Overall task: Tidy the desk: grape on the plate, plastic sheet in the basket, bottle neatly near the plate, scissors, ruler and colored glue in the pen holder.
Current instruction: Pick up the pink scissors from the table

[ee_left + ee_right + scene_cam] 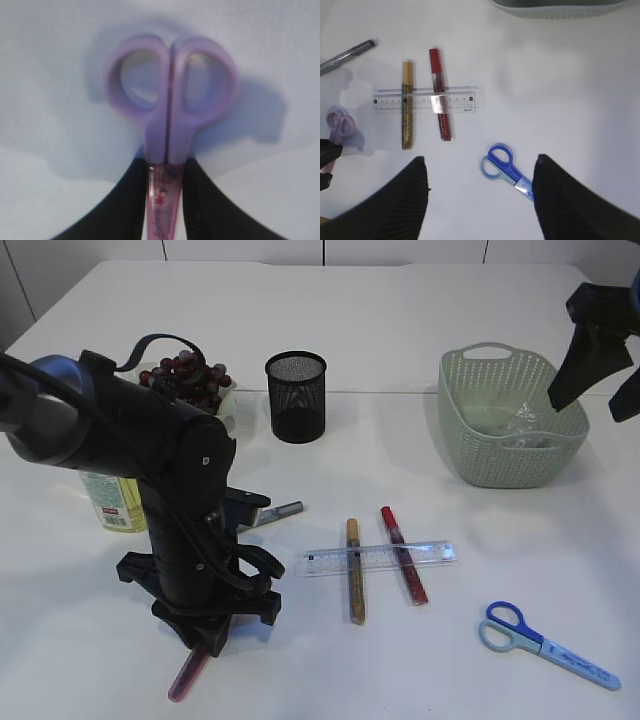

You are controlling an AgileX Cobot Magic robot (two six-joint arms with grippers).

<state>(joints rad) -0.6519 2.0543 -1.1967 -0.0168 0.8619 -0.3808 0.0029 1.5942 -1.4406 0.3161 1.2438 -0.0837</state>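
My left gripper (207, 635) (165, 172) points down at the table's front left and is shut on the pink-sheathed blade of the purple scissors (170, 95) (188, 677) (339, 125). My right gripper (600, 365) (480, 162) is open and empty, high above the table in front of the green basket (455, 445). The plastic sheet (520, 425) lies in the basket. The blue scissors (545, 642) (506, 167) lie at front right. The clear ruler (380, 558) (425, 101) lies across the gold glue (354, 575) (407, 112) and the red glue (405, 560) (441, 117). A silver glue pen (278, 512) (347, 55) lies by my left arm.
The black mesh pen holder (296, 397) stands at centre back. Grapes (188, 378) sit on the plate (228, 400) behind my left arm. A yellow-green bottle (112, 502) stands partly hidden by the arm. The basket rim (560, 9) shows at the top of the right wrist view.
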